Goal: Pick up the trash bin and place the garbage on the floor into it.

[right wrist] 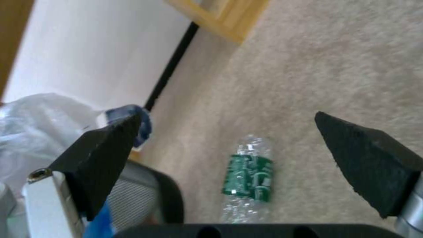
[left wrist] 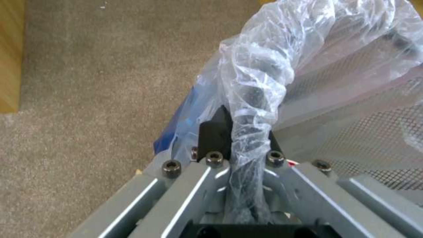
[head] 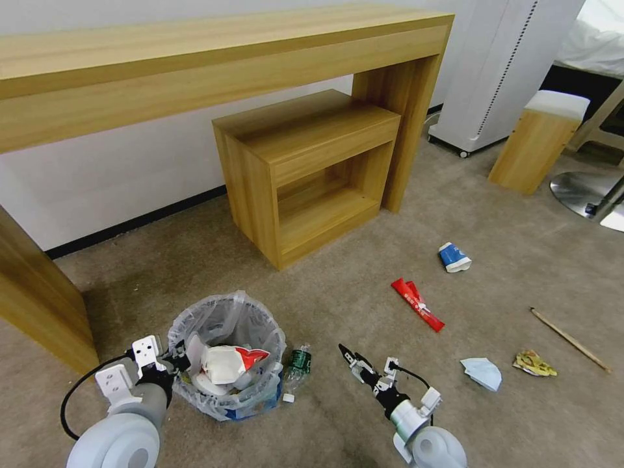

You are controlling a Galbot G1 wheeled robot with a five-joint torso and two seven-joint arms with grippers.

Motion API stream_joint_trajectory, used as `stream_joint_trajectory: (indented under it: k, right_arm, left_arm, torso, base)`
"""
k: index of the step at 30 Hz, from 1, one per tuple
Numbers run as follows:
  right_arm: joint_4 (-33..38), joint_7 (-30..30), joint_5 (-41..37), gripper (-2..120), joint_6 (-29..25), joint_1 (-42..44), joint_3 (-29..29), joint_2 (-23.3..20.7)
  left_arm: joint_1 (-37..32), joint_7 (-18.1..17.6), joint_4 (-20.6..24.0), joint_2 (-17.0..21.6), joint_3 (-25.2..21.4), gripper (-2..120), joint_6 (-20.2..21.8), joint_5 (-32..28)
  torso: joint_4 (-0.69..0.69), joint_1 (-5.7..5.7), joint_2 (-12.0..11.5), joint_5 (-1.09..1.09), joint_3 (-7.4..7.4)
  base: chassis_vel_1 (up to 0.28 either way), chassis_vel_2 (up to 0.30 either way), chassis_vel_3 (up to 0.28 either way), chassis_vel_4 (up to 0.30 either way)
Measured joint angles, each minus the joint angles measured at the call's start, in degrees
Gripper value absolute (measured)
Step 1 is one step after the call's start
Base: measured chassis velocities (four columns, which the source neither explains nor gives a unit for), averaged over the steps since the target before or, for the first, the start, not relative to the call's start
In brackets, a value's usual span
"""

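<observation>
- The left gripper (head: 170, 361) is closed on the rim of the trash bin (head: 227, 354); in the left wrist view its dark fingers (left wrist: 216, 135) pinch the bunched plastic bag (left wrist: 260, 82) together with the rim beneath it.
- The bin sits on the floor (head: 364, 286) near the front-left of the carpet, in front of the long wooden desk (head: 195, 58); whether it rests on the carpet or is lifted just clear, I cannot tell.
- Inside the bin there is already some garbage: a crushed red-and-white paper cup (head: 227, 363) lies on top, with more white bits beneath.
- The right gripper (head: 356, 364) hovers low over the carpet, just to the right of the bin, its jaws spread wide with nothing between them.
- In the right wrist view its two black fingertips (right wrist: 105, 145) frame a small crushed bottle with a green label (right wrist: 249, 177), lying on the carpet touching or just beside the bin's right side.
- Judged from this, the bottle is only in view between the open jaws, not in hand.
- Farther right, still on the carpet and well apart: a blue-and-white cup (head: 454, 257), a red wrapper (head: 417, 303), a pale tissue (head: 482, 373), a yellow wrapper (head: 533, 364) and a wooden stick (head: 569, 338).
- So the bin is gripped and partly filled; about six pieces remain, and the task looks under halfway.
</observation>
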State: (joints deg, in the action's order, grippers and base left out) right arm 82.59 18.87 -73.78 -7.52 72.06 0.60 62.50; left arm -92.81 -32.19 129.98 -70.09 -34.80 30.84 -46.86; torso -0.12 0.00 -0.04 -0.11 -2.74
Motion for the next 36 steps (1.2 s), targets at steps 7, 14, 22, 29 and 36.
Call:
stream_joint_trajectory:
  k: [7, 14, 22, 29, 36]
  right_arm:
    - [0.6, -4.8, 11.8, 95, -0.4, 0.1, 1.1, -0.7]
    - [5.5, -9.4, 30.5, 89, -0.6, -0.9, 5.1, -6.1]
    - [6.1, 1.9, 55.0, 100, -10.4, -5.2, 10.1, -14.2]
    - [1.4, 6.4, 66.9, 99, -18.6, -12.8, 7.1, -19.2]
    - [-6.6, 8.8, 74.9, 100, -25.2, -27.6, -5.2, -16.3]
  left_arm:
    - [-0.4, 0.0, 0.5, 0.6, -0.3, 1, -0.1, -0.1]
    - [-0.4, 0.1, 0.5, 0.7, -0.4, 1, -0.3, -0.1]
    - [0.1, 0.2, 0.4, -0.1, 0.1, 1, -0.4, 0.3]
    - [0.3, 0.6, -0.2, -1.3, 0.4, 1, -0.7, 1.3]
    - [1.5, 0.6, -1.0, -1.6, 0.1, 1, -0.7, 1.3]
  torso:
    - [0.01, 0.0, 0.0, 0.01, 0.0]
    - [0.01, 0.0, 0.0, 0.0, 0.0]
    - [0.01, 0.0, 0.0, 0.01, 0.0]
    - [0.0, 0.0, 0.0, 0.0, 0.0]
    - [0.01, 0.01, 0.0, 0.0, -0.01]
  base:
    - [0.0, 0.0, 0.0, 0.0]
    - [0.0, 0.0, 0.0, 0.0]
    - [0.0, 0.0, 0.0, 0.0]
    - [0.0, 0.0, 0.0, 0.0]
    - [0.0, 0.0, 0.0, 0.0]
